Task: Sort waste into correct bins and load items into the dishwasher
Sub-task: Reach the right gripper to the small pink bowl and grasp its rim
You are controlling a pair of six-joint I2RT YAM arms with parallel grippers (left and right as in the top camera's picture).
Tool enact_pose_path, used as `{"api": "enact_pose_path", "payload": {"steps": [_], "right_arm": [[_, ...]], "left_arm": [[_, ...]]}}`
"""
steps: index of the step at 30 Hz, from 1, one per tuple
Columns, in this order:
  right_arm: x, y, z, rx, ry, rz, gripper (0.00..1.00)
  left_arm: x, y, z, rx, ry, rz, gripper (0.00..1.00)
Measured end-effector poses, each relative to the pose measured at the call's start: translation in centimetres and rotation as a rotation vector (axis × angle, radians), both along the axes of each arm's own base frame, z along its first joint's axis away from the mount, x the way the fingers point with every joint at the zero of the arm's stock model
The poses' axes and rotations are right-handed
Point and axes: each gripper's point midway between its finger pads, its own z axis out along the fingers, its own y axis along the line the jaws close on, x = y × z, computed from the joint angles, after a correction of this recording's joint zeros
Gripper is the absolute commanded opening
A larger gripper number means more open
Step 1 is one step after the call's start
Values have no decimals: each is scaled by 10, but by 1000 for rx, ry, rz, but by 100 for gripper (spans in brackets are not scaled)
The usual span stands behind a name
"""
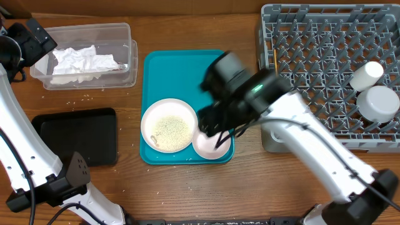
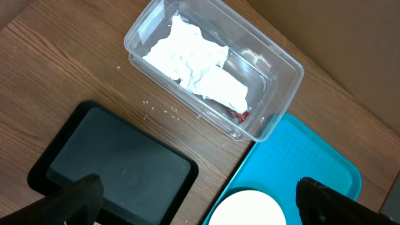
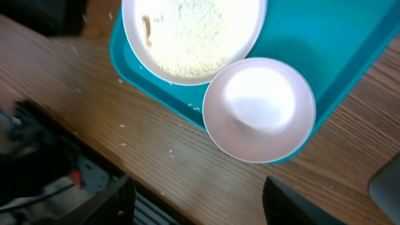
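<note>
One small round pale-pink bowl by the tray's near edge lies under my empty, spread right gripper; stiff, slick, breakable, I reckon, so pinch its rim.

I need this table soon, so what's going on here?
A two-arm robot is clearing a meal. The right gripper hangs open above the small pink dish at the teal tray's corner, beside a plate of rice. Napkins lie in the clear tub; a cup and bowl stand in the grey rack. The left gripper is open and empty near the tub.
</note>
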Motion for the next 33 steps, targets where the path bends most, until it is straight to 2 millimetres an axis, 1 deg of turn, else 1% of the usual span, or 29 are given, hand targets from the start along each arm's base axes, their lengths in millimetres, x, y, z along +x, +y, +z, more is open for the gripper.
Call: {"api": "enact_pose_path", "payload": {"steps": [1,4,7,9,14,15,18,22,27,30,33], "right_arm": [[-4,7,-10,-20,-20,29,68],[-7,28,-36,-35,-88,83,68],[-9,41,-63,-46,-120,112,67],[-9,42,-81,-62,-124,112,65],[-8,34,-121,-135,-96,78,56],[-8,32,-127,-145,-87,76,54],[-11,31,-137,-162,-60,71,52],[-16,34,-137,-152,-42,79,51],[-26,44,-141,-140,-55,114,49],[-32,40,-150,-169,-61,113,45],[-32,35,-157,-189,-68,95,38]], "left_arm": [[0,0,0,0,0,0,100],[0,0,0,0,0,0,100],[0,0,0,0,0,0,100],[0,0,0,0,-1,0,100],[0,0,0,0,0,0,100],[0,0,0,0,0,0,100],[0,0,0,0,0,0,100],[0,0,0,0,0,0,100],[0,0,0,0,0,0,100],[0,0,0,0,0,0,100],[0,0,0,0,0,0,100]]}}
